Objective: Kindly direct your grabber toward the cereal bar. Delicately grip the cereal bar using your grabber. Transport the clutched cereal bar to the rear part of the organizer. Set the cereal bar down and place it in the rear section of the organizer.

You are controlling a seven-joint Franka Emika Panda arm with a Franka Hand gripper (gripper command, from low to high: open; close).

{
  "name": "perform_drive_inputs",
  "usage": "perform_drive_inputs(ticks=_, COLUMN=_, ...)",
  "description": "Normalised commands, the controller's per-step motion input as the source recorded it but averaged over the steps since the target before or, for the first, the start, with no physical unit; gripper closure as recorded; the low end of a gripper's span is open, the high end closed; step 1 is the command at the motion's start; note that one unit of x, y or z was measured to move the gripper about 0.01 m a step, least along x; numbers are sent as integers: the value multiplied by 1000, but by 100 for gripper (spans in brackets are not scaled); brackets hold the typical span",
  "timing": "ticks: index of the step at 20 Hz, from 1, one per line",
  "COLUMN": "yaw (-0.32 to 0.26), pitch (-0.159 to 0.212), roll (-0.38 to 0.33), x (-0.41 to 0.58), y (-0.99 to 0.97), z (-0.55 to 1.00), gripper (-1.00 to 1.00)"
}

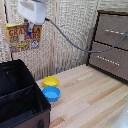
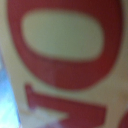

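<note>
On the wooden table (image 1: 95,95) sits the organizer (image 1: 20,95); above it, the grabber (image 1: 30,29) grips the cereal bar (image 1: 21,37).

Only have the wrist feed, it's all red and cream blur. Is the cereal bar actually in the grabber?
Observer: Yes. In the exterior view the cereal bar hangs from the grabber, lifted well above the table.
Operator: Is it over the organizer?
Observer: It hangs above the organizer, toward its far end. Depth is hard to judge.
Operator: Anything near the organizer?
Observer: A yellow bowl and a blue bowl sit on the table at the exterior view's right of it.
</note>
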Motion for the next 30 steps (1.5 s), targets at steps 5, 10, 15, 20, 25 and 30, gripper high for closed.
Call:
perform_drive_inputs(ticks=5, yaw=-135, pitch=40, roll=53, x=45, y=743, z=-58, gripper=100)
perform_drive_inputs(ticks=10, yaw=-139, pitch=0, roll=33, x=1, y=766, z=-66, gripper=100)
perform_drive_inputs(ticks=15, yaw=-143, pitch=-17, roll=0, x=95, y=690, z=-397, gripper=100)
perform_drive_inputs(ticks=20, yaw=-71, pitch=1, roll=0, x=57, y=346, z=-418, gripper=100)
perform_drive_inputs(ticks=25, yaw=-20, pitch=80, roll=0, x=0, y=171, z=-63, gripper=-100)
perform_drive_inputs(ticks=30, yaw=-1, pitch=91, roll=1, x=90, y=-2, z=56, gripper=-100)
